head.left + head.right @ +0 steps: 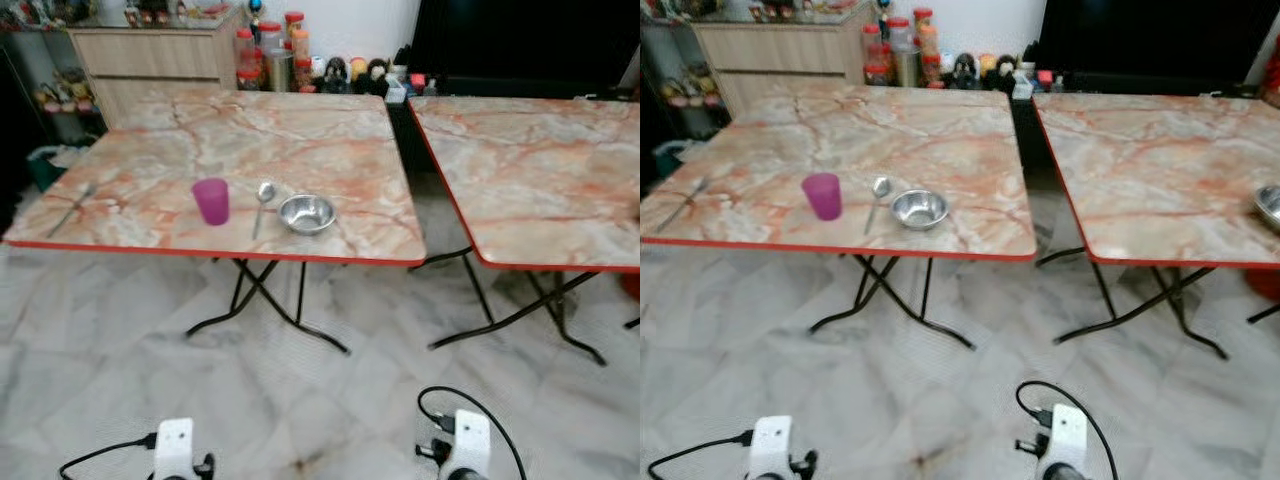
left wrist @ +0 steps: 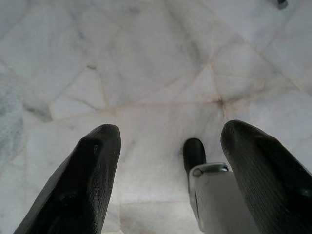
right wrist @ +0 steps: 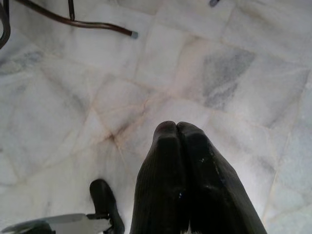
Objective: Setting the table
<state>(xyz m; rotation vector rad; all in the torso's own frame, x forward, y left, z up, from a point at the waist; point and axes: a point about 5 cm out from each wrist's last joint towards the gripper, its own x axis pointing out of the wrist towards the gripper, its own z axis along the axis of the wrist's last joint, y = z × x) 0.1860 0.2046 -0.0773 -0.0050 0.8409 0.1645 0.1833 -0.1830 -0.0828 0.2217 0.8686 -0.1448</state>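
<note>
Near table edge: purple cup (image 1: 210, 200), spoon (image 1: 262, 204), steel bowl (image 1: 306, 213) — side by side.
Bowl: light, rigid, likely slippery — pinch its rim.
Left gripper (image 2: 165, 161): fingers apart, over floor.
Right gripper (image 3: 178, 134): fingers together, idle.

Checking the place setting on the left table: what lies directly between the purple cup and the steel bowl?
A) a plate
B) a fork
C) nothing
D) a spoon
D: a spoon lies on the left table with the purple cup on one side and the steel bowl on the other, its bowl end pointing away from the robot.
</note>
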